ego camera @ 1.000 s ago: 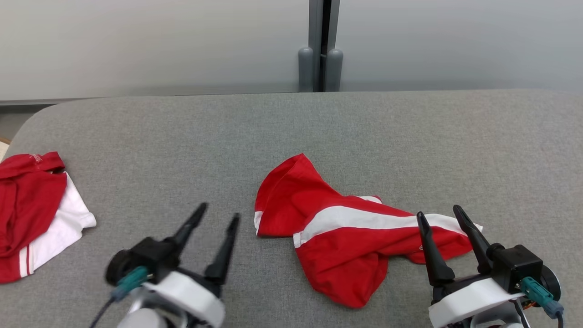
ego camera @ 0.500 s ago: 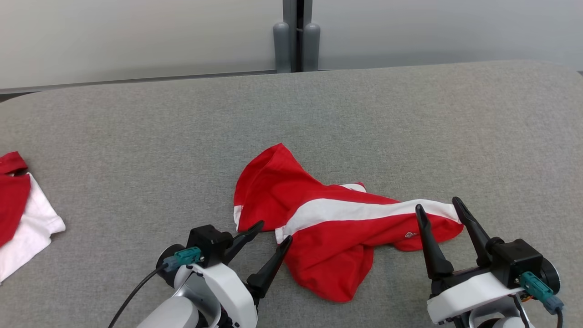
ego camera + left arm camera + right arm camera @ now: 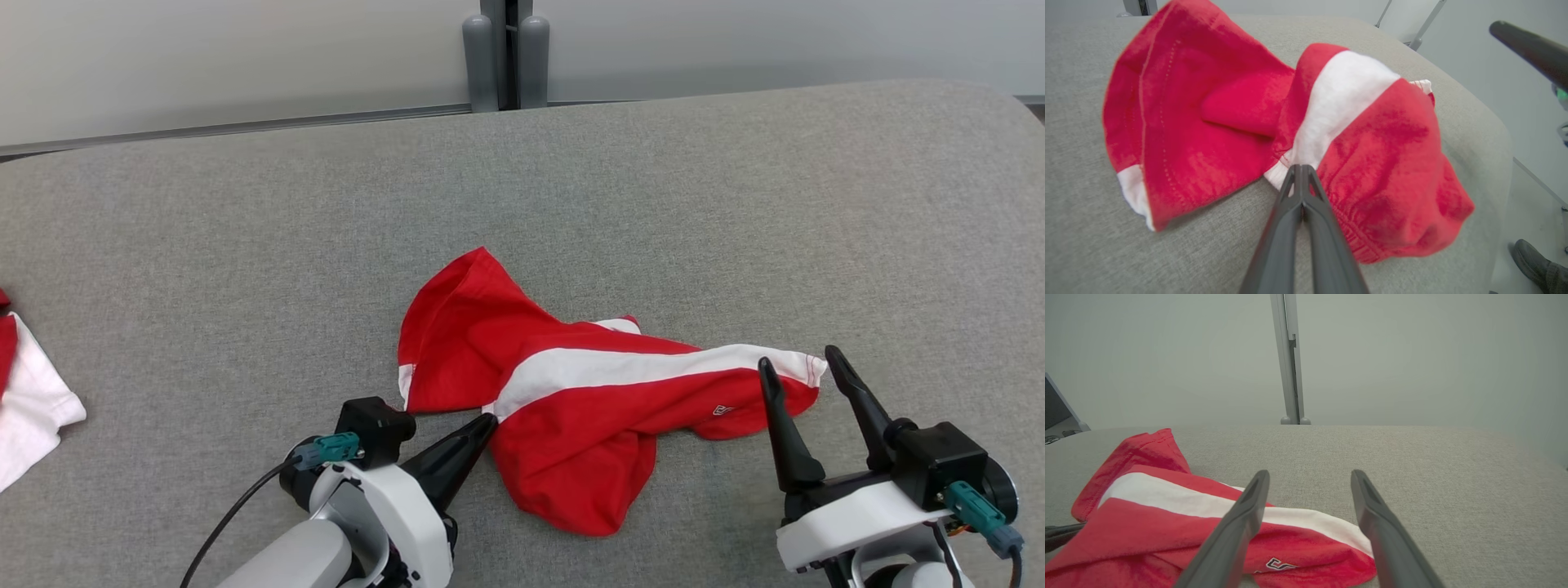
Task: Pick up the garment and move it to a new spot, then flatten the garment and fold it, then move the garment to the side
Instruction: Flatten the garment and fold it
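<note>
Scanning from the left edge of the head cam, a corner of another red-and-white cloth (image 3: 28,408) pokes in, well apart from everything else on the grey padded surface (image 3: 653,180). Next over is my left gripper (image 3: 488,421), reaching in low from the bottom. Its fingers are pressed together, tips right at the near end of the white stripe on the garment (image 3: 571,392). The left wrist cam has them pinched on that white hem, so I'm calling it a grip on the cloth.

The garment itself is lying crumpled around the middle of the surface, toward my side. It's red, with the white band running across to the right, and there's a small logo (image 3: 722,410) near its right end. Over that right end sits my right gripper (image 3: 798,358), fingers spread wide and holding nothing. Can't tell if it's touching the fabric.
</note>
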Tool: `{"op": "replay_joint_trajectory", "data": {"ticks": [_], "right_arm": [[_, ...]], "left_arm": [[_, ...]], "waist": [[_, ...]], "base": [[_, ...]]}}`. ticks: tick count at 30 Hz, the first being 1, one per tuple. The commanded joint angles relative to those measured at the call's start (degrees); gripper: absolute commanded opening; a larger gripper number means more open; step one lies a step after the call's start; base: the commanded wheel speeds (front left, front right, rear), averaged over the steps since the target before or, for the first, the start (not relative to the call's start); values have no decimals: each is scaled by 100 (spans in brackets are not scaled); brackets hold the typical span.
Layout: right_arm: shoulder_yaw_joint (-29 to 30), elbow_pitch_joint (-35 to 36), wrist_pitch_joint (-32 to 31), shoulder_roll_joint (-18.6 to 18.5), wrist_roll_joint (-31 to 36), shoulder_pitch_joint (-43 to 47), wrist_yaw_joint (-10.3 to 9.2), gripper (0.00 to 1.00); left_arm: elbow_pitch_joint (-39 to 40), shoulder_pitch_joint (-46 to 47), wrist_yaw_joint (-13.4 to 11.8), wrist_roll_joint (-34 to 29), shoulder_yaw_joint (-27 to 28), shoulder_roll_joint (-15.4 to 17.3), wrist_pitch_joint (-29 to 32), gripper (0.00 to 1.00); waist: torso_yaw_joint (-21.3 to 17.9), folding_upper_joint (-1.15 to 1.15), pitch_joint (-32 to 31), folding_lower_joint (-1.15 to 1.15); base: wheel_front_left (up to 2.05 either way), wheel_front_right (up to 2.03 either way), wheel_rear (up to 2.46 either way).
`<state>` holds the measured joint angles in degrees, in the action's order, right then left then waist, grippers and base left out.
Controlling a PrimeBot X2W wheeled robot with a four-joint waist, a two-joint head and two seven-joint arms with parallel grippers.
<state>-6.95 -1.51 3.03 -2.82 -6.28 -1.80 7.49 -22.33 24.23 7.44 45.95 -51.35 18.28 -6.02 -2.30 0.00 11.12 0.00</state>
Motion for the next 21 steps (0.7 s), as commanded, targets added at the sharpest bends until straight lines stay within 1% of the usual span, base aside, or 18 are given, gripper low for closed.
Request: {"op": "replay_joint_trajectory", "data": {"ticks": [1, 9, 17, 18, 19, 20, 21], "right_arm": [[35, 3, 18, -14, 51, -51, 1, 100], [125, 38, 11, -14, 47, -51, 1, 100], [116, 26, 19, -14, 23, -36, 1, 100], [119, 27, 21, -14, 21, -31, 1, 100], [120, 26, 22, -14, 18, -23, 1, 100], [117, 33, 21, -14, 9, -18, 1, 100], [125, 31, 28, -14, 0, -8, 1, 100]], "left_arm": [[-28, 130, 7, 59, -52, 69, -63, 0], [-181, 316, 8, 270, -368, 199, -365, 0], [-225, 465, 8, 352, -490, 277, -559, 0], [-229, 479, 0, 325, -448, 282, -619, 19], [-229, 477, -42, 274, -417, 282, -677, 93], [-209, 466, -76, 236, -373, 283, -737, 100], [-184, 433, -112, 222, -323, 269, -781, 100]], "waist": [[0, 0, 5, 0], [36, 0, -13, 0], [83, 0, -51, 0], [91, 0, -64, 0], [98, 0, -80, 0], [104, 0, -88, 0], [119, 0, -109, 0]], "base": [[0, 0, 0], [0, 0, 0], [0, 0, 0], [0, 0, 0], [0, 0, 0], [0, 0, 0], [0, 0, 0]]}}
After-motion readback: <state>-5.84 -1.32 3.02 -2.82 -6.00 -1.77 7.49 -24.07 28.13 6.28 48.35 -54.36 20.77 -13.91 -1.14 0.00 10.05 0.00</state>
